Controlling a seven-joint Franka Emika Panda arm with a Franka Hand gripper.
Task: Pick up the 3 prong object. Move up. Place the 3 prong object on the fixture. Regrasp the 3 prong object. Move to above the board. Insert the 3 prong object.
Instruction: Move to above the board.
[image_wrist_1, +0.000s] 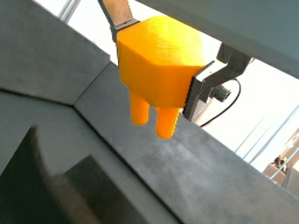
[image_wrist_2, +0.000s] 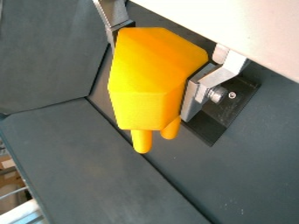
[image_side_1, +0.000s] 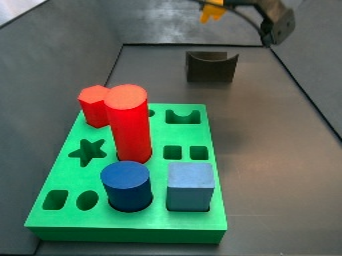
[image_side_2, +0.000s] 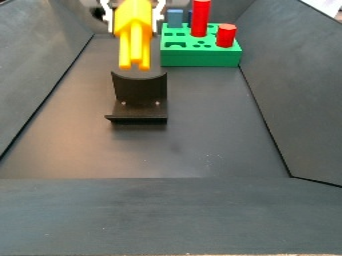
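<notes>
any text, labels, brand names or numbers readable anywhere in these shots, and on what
None can be read in any view.
3 prong object, held in the gripper above the fixture: plain orange-yellow, unmarked.
Fixture: plain dark, no label.
Board and its red and blue pieces: shaped cut-outs only, no lettering.

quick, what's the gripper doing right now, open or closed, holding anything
Gripper: closed on the 3 prong object, held in the air above the fixture.
</notes>
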